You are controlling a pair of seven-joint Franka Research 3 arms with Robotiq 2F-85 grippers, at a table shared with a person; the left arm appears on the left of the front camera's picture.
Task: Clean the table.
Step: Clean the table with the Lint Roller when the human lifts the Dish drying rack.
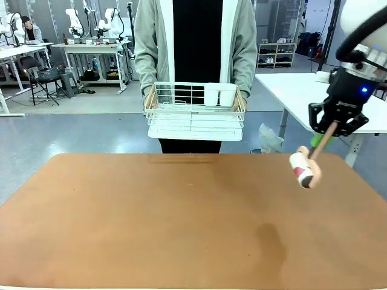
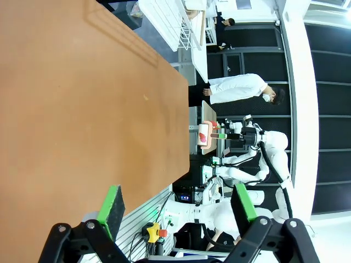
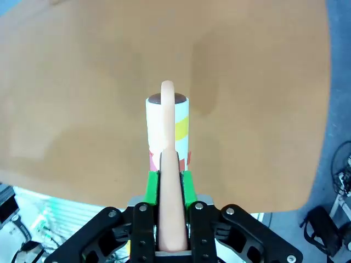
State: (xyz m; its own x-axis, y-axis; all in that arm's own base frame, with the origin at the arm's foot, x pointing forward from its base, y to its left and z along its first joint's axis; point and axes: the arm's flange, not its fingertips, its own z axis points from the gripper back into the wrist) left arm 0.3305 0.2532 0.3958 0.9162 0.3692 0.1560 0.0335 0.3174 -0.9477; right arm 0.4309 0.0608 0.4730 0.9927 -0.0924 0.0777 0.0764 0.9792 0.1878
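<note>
Front view: taken up across the whole foreground by the table [image 1: 151, 229], reddish-brown, smooth and matte, rounded at the far corners. Marked right of centre by a faint darker patch [image 1: 269, 238]. Overhung at the far right part by a lint roller [image 1: 303, 169], white drum with red print, pale wooden handle slanting up into the right gripper [image 1: 323, 140]. Clamped on that handle between green pads, plainly so from the right wrist view, with the drum pointing away over the brown top. Drum held clear of the surface.

Seen from the left wrist view: left gripper [image 2: 178, 203], fingers [image 2: 112, 205] spread wide, beside the table's near edge.

Faced across the far edge by a person [image 1: 196, 42] in a grey-green cardigan over black, both hands holding a white wire basket [image 1: 195, 124] with two white containers [image 1: 221, 95] at one end. Surrounded by grey floor [image 1: 72, 130], a white-topped table [image 1: 302, 90] at the right, more white tables and dark chairs far off at the left.
</note>
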